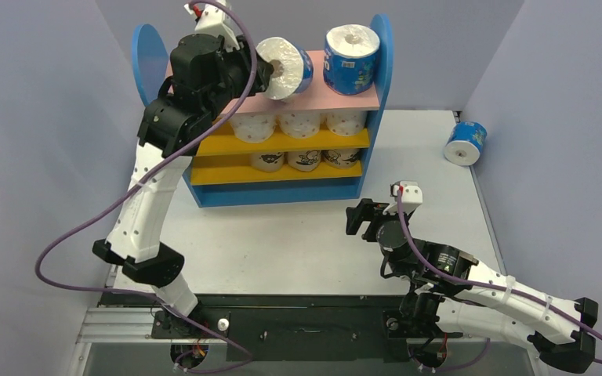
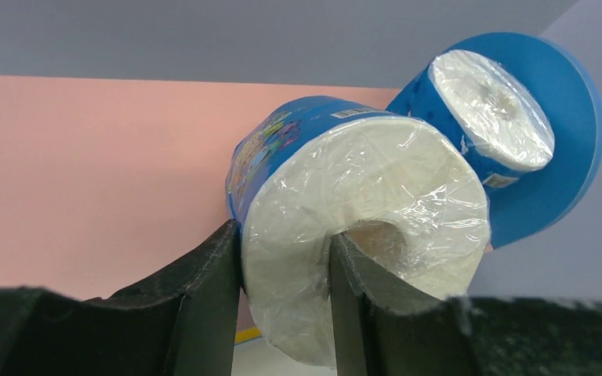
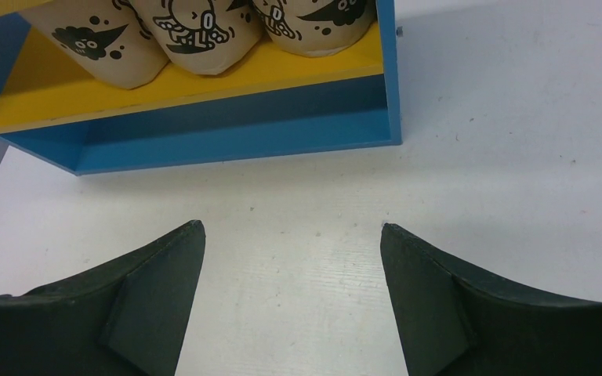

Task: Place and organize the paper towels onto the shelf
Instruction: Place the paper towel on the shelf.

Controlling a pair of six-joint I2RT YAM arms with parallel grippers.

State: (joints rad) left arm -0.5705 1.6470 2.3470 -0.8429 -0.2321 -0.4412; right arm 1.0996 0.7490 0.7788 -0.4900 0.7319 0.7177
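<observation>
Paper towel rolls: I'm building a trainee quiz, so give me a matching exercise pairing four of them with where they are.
1. tilted blue roll
2. upright blue roll
3. lying blue roll
4. tan cartoon rolls

a. table, right of the shelf
b. lower yellow board
c. left gripper
d. pink top board

Pairs: 1-c, 2-d, 3-a, 4-b
</observation>
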